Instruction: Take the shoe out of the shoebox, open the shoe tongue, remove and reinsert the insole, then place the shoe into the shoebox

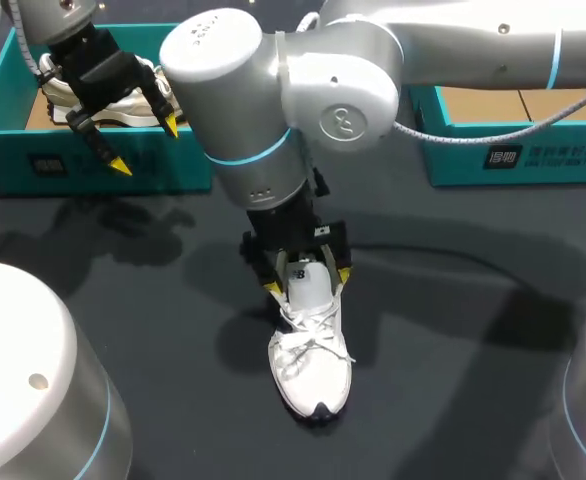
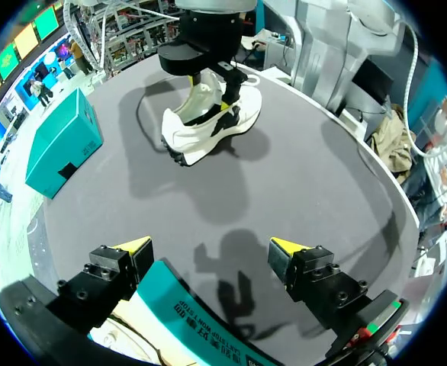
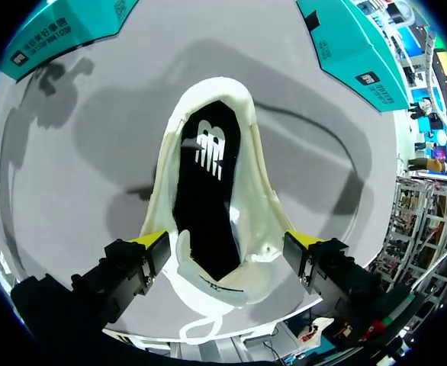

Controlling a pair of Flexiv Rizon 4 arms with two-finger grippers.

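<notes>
At the middle of the bench [image 1: 453, 330] the white shoe [image 1: 313, 370] stands on its sole, collar clasped by the right gripper [image 1: 308, 282] jaws. The left gripper [image 1: 146, 145], jaws wide, hovers over 1 shoebox [image 1: 13, 150].

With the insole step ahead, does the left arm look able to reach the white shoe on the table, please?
Probably yes: the left gripper, open above the left shoebox, has nothing between it and the white shoe, though the right gripper holds the heel.
</notes>
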